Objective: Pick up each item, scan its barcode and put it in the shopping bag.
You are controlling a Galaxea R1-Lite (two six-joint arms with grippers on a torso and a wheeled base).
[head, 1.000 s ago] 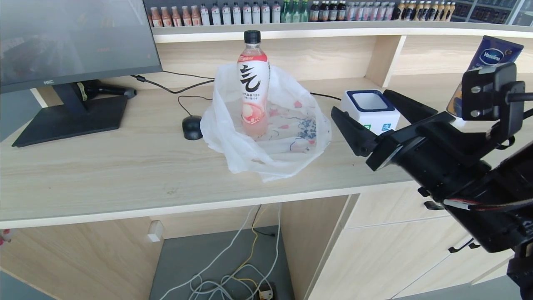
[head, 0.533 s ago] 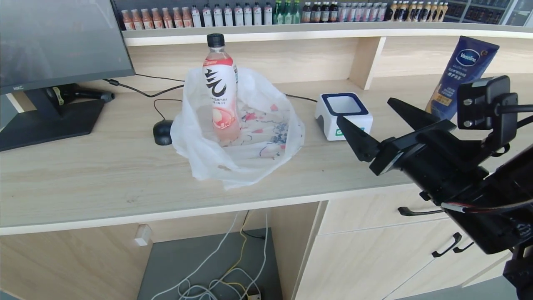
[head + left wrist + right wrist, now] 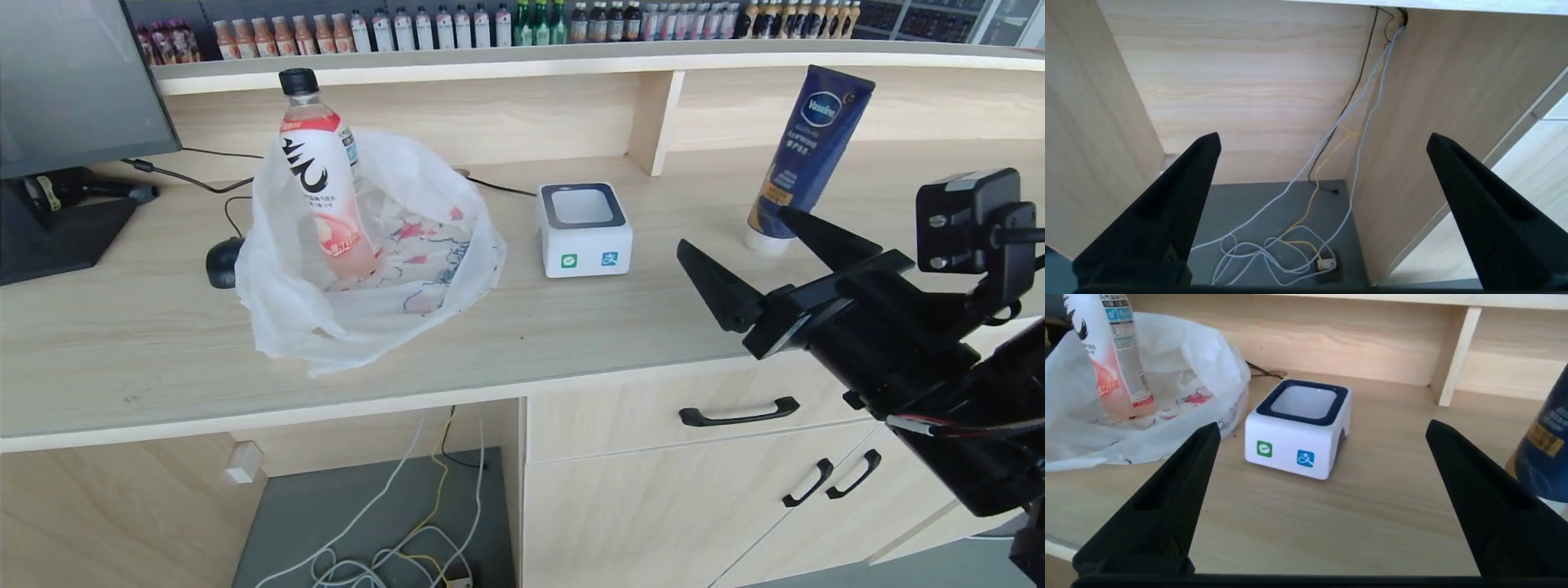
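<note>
A pink drink bottle (image 3: 318, 188) stands upright inside the white shopping bag (image 3: 424, 269) on the wooden counter (image 3: 571, 318). To its right sits the white barcode scanner (image 3: 584, 233), and farther right a blue tube (image 3: 804, 155) stands on its cap. My right gripper (image 3: 732, 229) hangs open and empty low over the counter top, between scanner and tube. In the right wrist view the right gripper (image 3: 1323, 426) faces the scanner (image 3: 1298, 441), with the bag (image 3: 1200, 367) and the tube (image 3: 1543, 449) to either side. My left gripper (image 3: 1323, 139) is open and empty, below the counter.
A monitor (image 3: 73, 73) and a black mouse (image 3: 220, 263) sit at the counter's left. A raised shelf with a divider (image 3: 649, 122) backs the counter. Drawers with black handles (image 3: 739, 412) are below the right gripper. Loose cables (image 3: 1315, 204) hang in the knee space.
The whole head picture has slid left, so the camera has moved rightward. My right gripper, still open, now stands before the gap between scanner and tube instead of before the scanner.
</note>
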